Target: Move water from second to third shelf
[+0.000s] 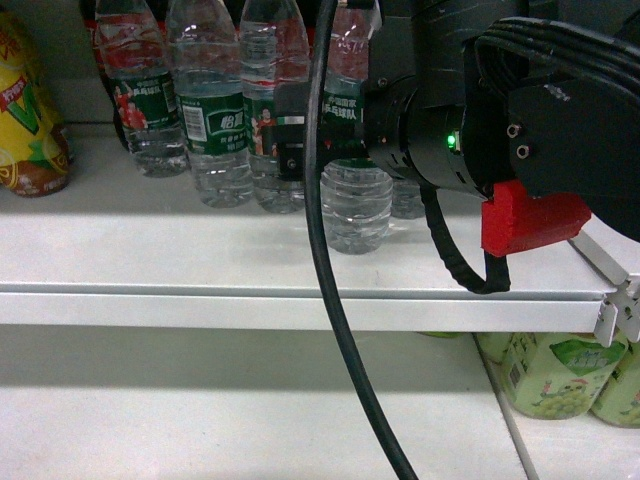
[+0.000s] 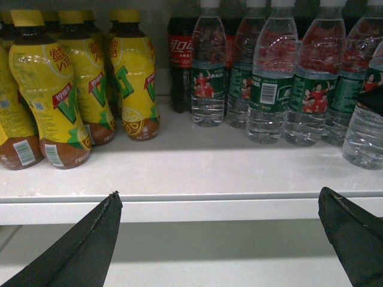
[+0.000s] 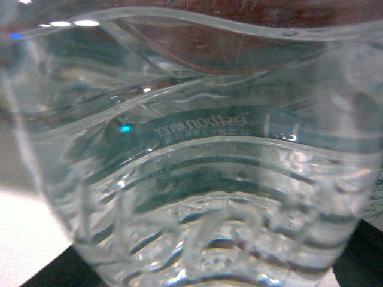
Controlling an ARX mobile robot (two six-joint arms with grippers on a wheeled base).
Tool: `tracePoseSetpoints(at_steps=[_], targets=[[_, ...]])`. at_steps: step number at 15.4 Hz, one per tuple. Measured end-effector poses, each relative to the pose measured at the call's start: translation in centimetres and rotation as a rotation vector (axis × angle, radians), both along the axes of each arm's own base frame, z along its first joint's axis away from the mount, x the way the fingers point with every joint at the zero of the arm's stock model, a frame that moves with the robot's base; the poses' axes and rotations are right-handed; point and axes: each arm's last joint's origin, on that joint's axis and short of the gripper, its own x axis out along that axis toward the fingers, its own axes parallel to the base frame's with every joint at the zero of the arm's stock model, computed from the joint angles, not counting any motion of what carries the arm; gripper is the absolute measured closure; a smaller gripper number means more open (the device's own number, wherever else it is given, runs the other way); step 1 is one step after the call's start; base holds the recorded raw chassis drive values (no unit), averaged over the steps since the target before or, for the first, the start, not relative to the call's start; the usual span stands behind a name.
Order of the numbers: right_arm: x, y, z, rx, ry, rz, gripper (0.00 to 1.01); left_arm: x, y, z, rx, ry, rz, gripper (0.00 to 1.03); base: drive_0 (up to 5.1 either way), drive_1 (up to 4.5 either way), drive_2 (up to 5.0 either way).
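The water bottle [image 1: 357,205] stands on the white shelf [image 1: 200,270], a little forward of the row of like water bottles [image 1: 215,110]. My right gripper [image 1: 322,140] reaches in from the right and is shut on it at the green label. Its ribbed clear body [image 3: 197,179] fills the right wrist view, with dark fingers [image 3: 359,257] at the bottom corners. The same bottle [image 2: 365,134] shows at the right edge of the left wrist view. My left gripper [image 2: 220,193] hangs open and holds nothing, in front of the shelf's lip, out of the head view.
Yellow tea bottles [image 2: 66,89] fill the left of the shelf, with a dark cola bottle [image 2: 179,60] behind. Green drink bottles [image 1: 560,375] stand on the lower shelf [image 1: 200,420] at the right. A black cable [image 1: 325,260] hangs down across the head view.
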Motion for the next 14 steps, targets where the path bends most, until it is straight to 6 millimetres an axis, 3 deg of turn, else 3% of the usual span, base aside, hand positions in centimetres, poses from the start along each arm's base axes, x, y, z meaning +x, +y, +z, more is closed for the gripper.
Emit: tracePoseSetpoints(at_steps=[4, 7, 12, 13, 14], targets=[[-1.5, -0.5, 0.1, 0.007, -0.010, 0.015, 0.53, 0.0, 0.0, 0.0, 0.000, 0.000, 0.000, 0.05, 0.0, 0.00, 0.0], [-3.7, -1.3, 0.0, 0.018, -0.015, 0.030, 0.61, 0.0, 0.0, 0.0, 0.000, 0.000, 0.000, 0.05, 0.0, 0.00, 0.0], [-7.9, -4.5, -0.2, 0.029, -0.009, 0.066, 0.61, 0.0, 0.0, 0.0, 0.000, 0.000, 0.000, 0.05, 0.0, 0.00, 0.0], [-8.6, -5.8, -0.3, 0.023, -0.013, 0.050, 0.61, 0.0, 0.0, 0.0, 0.000, 0.000, 0.000, 0.05, 0.0, 0.00, 0.0], [-10.3, -10.2, -0.2, 0.004, -0.037, -0.041, 0.61, 0.0, 0.0, 0.0, 0.000, 0.000, 0.000, 0.05, 0.0, 0.00, 0.0]])
